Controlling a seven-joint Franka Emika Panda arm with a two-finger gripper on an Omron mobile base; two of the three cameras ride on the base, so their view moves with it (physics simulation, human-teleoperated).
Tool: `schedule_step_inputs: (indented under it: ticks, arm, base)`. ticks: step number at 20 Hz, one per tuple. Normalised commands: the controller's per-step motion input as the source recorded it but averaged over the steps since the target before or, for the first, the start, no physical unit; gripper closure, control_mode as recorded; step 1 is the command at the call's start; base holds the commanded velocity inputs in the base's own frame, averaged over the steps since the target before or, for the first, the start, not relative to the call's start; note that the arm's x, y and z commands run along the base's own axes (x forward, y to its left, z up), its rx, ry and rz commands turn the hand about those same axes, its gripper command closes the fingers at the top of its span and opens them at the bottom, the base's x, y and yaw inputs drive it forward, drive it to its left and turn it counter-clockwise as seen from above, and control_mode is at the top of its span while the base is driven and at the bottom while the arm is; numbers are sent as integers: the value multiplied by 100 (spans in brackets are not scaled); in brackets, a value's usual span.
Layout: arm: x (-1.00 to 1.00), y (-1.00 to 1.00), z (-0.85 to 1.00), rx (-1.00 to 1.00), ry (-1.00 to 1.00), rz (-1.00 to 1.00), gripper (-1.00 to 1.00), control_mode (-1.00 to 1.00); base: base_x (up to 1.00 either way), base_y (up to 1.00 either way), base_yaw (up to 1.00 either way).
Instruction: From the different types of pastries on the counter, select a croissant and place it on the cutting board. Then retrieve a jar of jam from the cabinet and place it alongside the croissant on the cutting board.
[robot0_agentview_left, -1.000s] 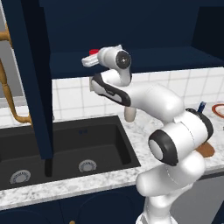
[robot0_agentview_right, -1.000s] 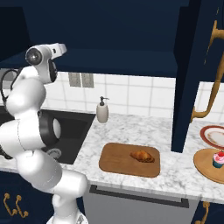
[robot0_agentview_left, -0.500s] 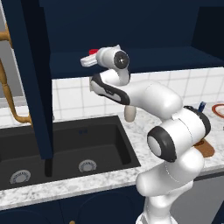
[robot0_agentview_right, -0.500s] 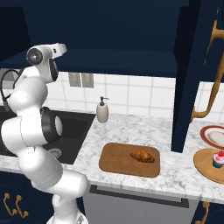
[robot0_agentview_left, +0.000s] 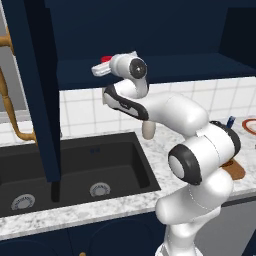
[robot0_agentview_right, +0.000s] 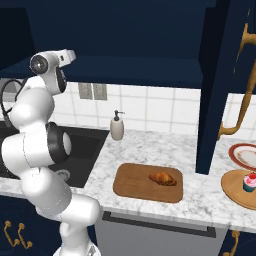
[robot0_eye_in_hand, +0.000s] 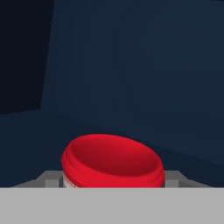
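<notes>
The jar of jam (robot0_eye_in_hand: 113, 162) is sitting at the mouth of the dark blue cabinet (robot0_agentview_left: 150, 30), its red lid (robot0_agentview_left: 106, 59) showing just past the gripper (robot0_agentview_left: 100, 69), which is reaching in at the front edge of the cabinet floor. In the hand view the jar is filling the space between the two fingertips (robot0_eye_in_hand: 49, 178), but whether they are pressing on it or merely flanking it cannot be told. The jar is likely light, rigid and smooth, so it probably wants a squeeze across its body below the lid. The body is cut off at the bottom of the hand view, and the arm is blocking it from the base. On the counter (robot0_agentview_right: 150, 145), the croissant (robot0_agentview_right: 162, 178) is lying right of centre on the cutting board (robot0_agentview_right: 131, 184), leaving room beside it.
</notes>
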Motion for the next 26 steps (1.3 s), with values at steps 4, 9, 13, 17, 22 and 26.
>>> schedule_step_inputs:
  ticks: [4, 9, 13, 17, 22, 26]
  arm:
    - [-28, 8, -2, 0, -2, 0, 100, -100]
    - [-47, 18, -8, 0, -3, 0, 100, -100]
    - [-43, 14, 0, 0, -6, 0, 100, -100]
    - [-34, -1, 0, 0, -7, -3, 100, -100]
    - [-54, -10, 0, 2, -8, -6, 100, -100]
    - [-88, -29, 0, 12, -1, -9, 100, -100]
  base:
    - [0, 0, 0]
    - [0, 0, 0]
    - [0, 0, 0]
    - [0, 0, 0]
    - [0, 0, 0]
    - [0, 0, 0]
